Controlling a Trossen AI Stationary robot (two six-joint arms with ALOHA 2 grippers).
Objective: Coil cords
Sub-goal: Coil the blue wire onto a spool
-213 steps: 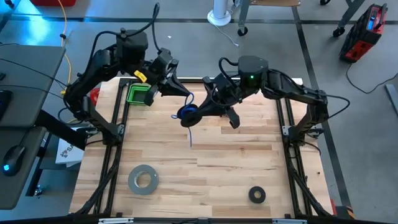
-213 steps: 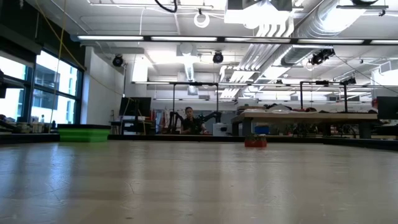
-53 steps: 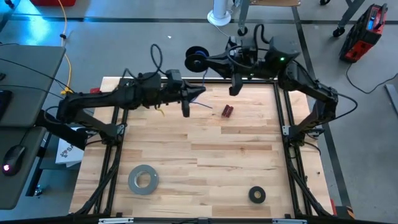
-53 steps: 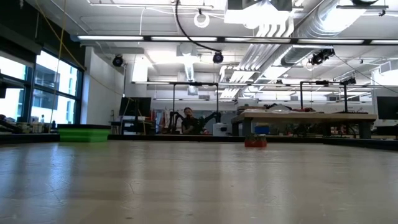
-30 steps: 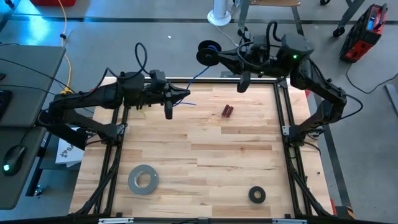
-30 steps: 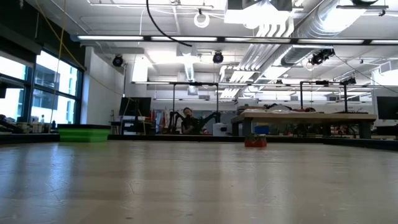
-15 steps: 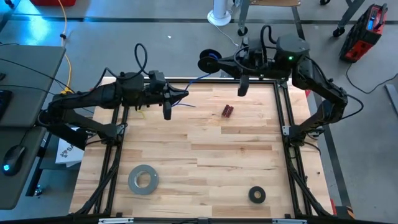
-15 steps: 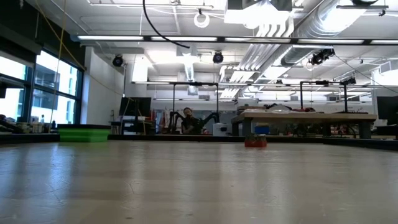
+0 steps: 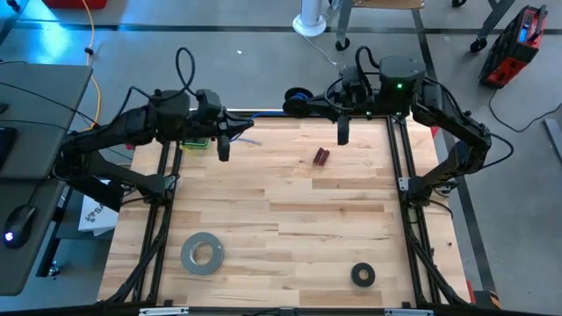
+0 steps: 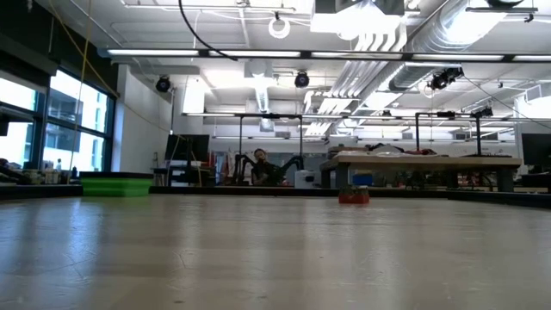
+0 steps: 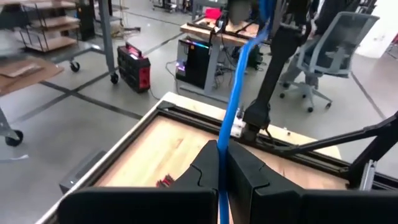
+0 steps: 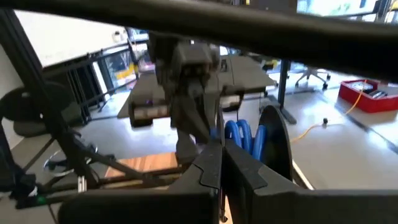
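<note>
Both arms are up at the far edge of the table [image 9: 290,219]. My left gripper [image 9: 248,125] is pressed shut on the blue cable [image 11: 235,112]; in the left wrist view the cord runs straight out from between the closed fingers [image 11: 202,171] toward the right arm. The right gripper [image 9: 294,99] sits just past the table's far edge, pinched shut on the rim of the black spool that the cable is wound on; the right wrist view shows several blue loops just past its fingertips [image 12: 208,163]. In the high view the coil is a small blue-black bundle at the right gripper tip, with a thin blue strand between the two grippers, off the wood.

Elsewhere on the table: small red item [image 9: 322,157] near the far right, grey tape roll [image 9: 202,253] near left, black tape ring [image 9: 363,275] near right. Green bin [image 9: 195,140] under the left arm. Neither gripper appears in the low view; a person is far back in the room.
</note>
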